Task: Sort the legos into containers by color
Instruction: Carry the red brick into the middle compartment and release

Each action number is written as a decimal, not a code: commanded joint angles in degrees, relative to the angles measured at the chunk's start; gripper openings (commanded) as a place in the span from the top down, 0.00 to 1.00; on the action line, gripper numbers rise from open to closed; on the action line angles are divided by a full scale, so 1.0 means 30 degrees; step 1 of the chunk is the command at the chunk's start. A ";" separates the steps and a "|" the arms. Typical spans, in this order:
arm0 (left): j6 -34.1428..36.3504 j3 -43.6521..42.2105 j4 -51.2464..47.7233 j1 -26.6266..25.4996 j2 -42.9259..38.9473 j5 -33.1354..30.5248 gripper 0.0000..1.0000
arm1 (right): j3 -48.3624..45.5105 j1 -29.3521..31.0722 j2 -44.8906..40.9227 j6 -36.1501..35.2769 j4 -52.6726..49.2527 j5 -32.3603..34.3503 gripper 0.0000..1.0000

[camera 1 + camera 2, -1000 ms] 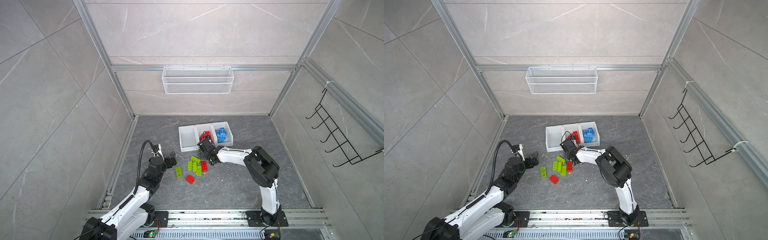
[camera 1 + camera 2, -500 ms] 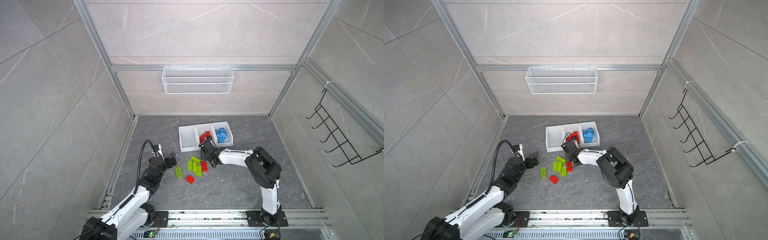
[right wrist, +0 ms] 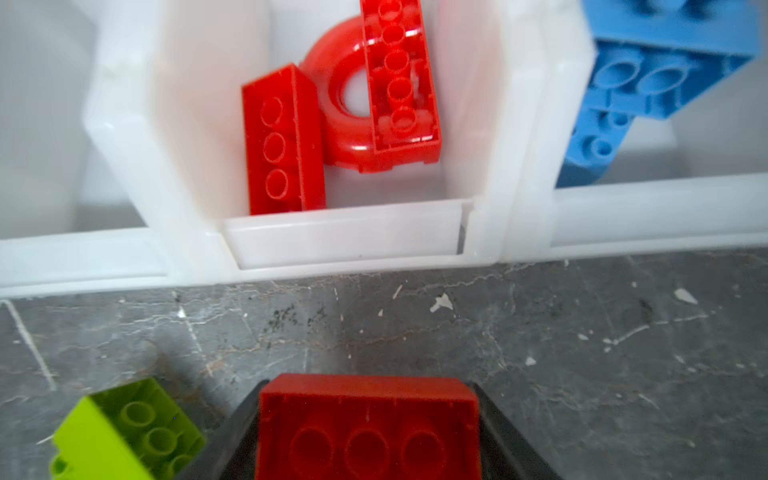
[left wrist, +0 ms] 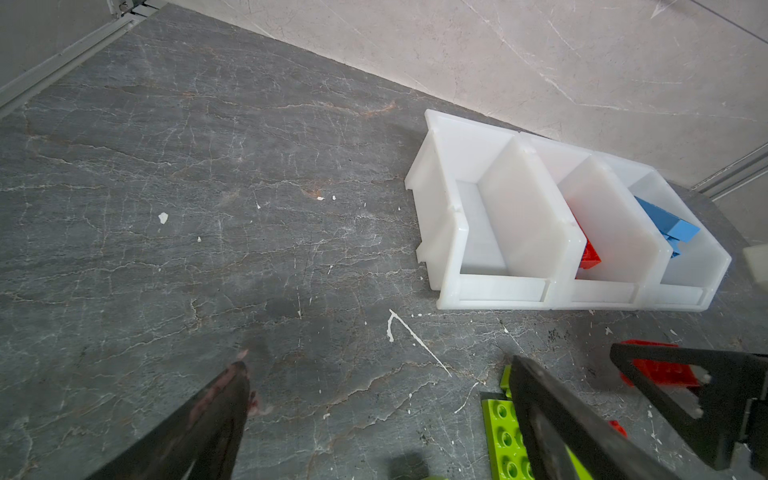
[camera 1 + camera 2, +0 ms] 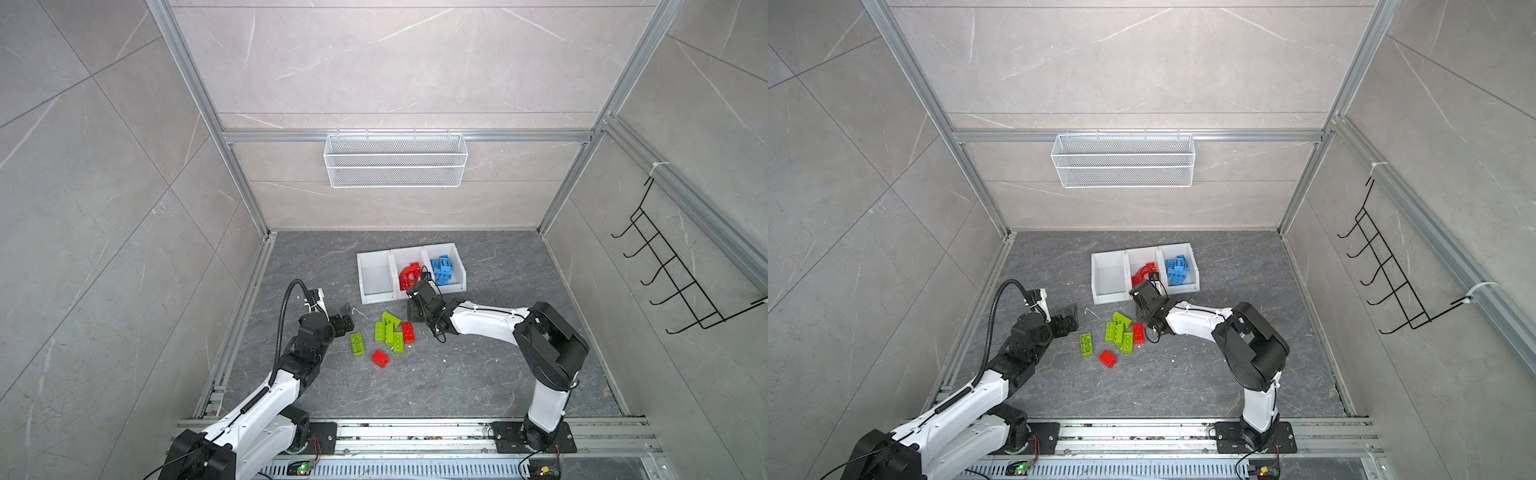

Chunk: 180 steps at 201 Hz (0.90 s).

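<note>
Toward the left side of the table [image 5: 478,374], the left gripper [image 4: 378,370] is held up with its fingers spread wide over bare stone. Just right of it lies a lone green brick [image 5: 357,344], then a small red brick [image 5: 380,358] nearer the front edge. Next is a huddle of green bricks [image 5: 390,332] with a long red brick [image 5: 408,332] against its right side. Behind these, toward the back edge, three white bins [image 5: 376,298] stand joined in a row. The middle one holds red bricks [image 3: 282,141] and a red arch [image 3: 336,137], the right one blue bricks [image 5: 444,268]. Just in front of the middle bin, the right gripper [image 3: 368,386] pinches a held red brick [image 3: 368,440] between its black fingers. Whether it is clear of the table I cannot tell.
</note>
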 commanded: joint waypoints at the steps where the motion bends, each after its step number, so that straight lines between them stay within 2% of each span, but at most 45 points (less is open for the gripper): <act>1: 0.0399 0.0767 0.0624 0.0116 -0.0020 0.0015 0.01 | 0.0042 0.0187 -0.1290 -0.0566 -0.0511 -0.0282 0.55; 30: 0.0451 0.0751 0.0639 0.0133 0.0082 -0.0017 0.01 | 0.1074 0.0173 -0.1461 -0.1262 -0.1014 -0.0474 0.55; 70: 0.0414 0.0755 0.0617 0.0133 0.0024 0.0051 0.01 | 0.4795 -0.0868 0.0213 -0.2958 -0.2449 -0.1550 0.55; 112: 0.0363 0.0737 0.0770 0.0128 0.0065 0.0234 0.01 | 0.9101 -0.2415 0.3155 -0.2231 -0.2874 -0.2742 0.55; 140: 0.0484 0.0864 0.0595 0.0135 0.0049 0.0430 0.01 | 1.0972 -0.2546 0.4686 -0.2277 -0.2990 -0.3388 0.56; 180: 0.0557 0.0711 0.0540 0.0132 -0.0284 -0.0085 0.01 | 1.1434 -0.2910 0.5738 -0.2714 -0.3259 -0.3411 0.56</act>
